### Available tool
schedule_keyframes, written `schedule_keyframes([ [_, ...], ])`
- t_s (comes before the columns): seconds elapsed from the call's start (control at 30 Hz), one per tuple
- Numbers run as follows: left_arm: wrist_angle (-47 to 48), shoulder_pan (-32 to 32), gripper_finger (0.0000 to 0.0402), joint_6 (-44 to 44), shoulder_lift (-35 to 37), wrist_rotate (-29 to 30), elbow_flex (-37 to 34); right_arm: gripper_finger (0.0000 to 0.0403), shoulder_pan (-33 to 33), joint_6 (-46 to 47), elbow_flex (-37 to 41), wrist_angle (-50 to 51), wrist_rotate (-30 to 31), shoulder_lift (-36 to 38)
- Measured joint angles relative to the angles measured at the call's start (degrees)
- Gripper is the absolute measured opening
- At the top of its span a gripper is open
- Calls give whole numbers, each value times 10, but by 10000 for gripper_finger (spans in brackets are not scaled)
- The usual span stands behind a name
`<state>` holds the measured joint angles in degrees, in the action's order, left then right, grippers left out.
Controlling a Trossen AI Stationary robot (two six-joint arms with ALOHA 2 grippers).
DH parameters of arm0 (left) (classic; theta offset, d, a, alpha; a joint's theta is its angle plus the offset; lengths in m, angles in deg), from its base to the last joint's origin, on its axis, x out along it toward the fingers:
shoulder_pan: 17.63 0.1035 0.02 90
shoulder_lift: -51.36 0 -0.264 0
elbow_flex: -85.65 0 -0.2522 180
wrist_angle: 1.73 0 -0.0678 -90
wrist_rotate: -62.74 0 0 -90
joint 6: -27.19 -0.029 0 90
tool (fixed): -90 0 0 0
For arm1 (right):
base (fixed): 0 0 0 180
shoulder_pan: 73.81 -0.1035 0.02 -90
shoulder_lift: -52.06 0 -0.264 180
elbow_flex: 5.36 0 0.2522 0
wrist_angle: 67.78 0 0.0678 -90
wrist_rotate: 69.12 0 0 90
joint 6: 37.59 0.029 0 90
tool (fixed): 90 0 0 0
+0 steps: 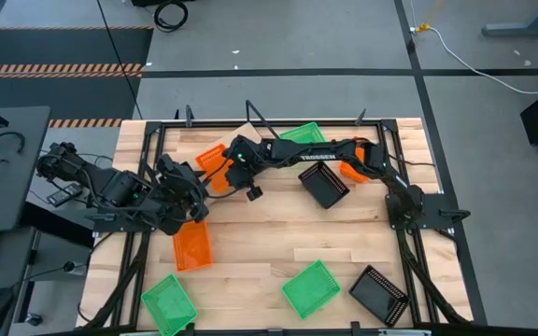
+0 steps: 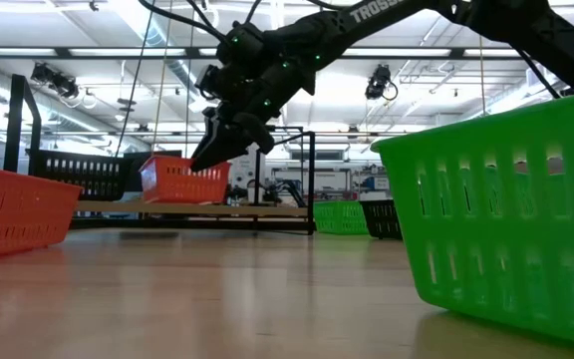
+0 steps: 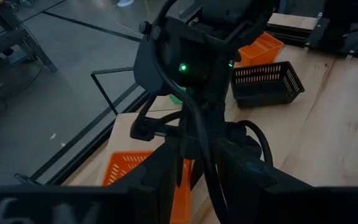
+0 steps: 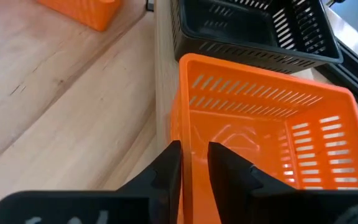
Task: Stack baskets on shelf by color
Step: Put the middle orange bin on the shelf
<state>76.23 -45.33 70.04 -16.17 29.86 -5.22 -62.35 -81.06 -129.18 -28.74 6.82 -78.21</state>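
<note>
Right gripper of mine (image 4: 194, 163) stood over the near short wall of an orange perforated plastic basket (image 4: 260, 124), one dark finger (image 4: 166, 171) outside the rim and the other inside, parted narrowly with the thin wall in the gap between them. That basket sat upright on the light wooden shelf with thin black frame rails (image 2: 217, 209), at the back of the table toward the left. Just beyond it on the same board lay a black slotted plastic basket (image 4: 253, 31), so close that I could not tell whether their rims touched. From table height my right arm came down from above, and a black upright post of the frame (image 2: 312, 179) rose to the right of the orange basket. On the butcher-block tabletop (image 1: 278, 233) a second orange mesh basket (image 1: 192, 245) lay near the left side, and my left gripper (image 1: 189, 213) hung high above its far end; I could not tell how that one stood. Toward the back right were a bright green mesh basket (image 1: 304, 135), another black basket (image 1: 325, 185) and a third orange basket (image 1: 353, 171), partly hidden under my right arm. Along the front edge lay two more green baskets (image 1: 169, 303) (image 1: 311, 287) and one black basket (image 1: 379, 294), well apart from the shelf.
</note>
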Motion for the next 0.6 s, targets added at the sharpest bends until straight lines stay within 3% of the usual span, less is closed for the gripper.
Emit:
schedule_keyframes([
  [0.6, 0, 0, 119, -2, 0, 0, 0, 78, 4, -41, 0, -1, -10, 0],
])
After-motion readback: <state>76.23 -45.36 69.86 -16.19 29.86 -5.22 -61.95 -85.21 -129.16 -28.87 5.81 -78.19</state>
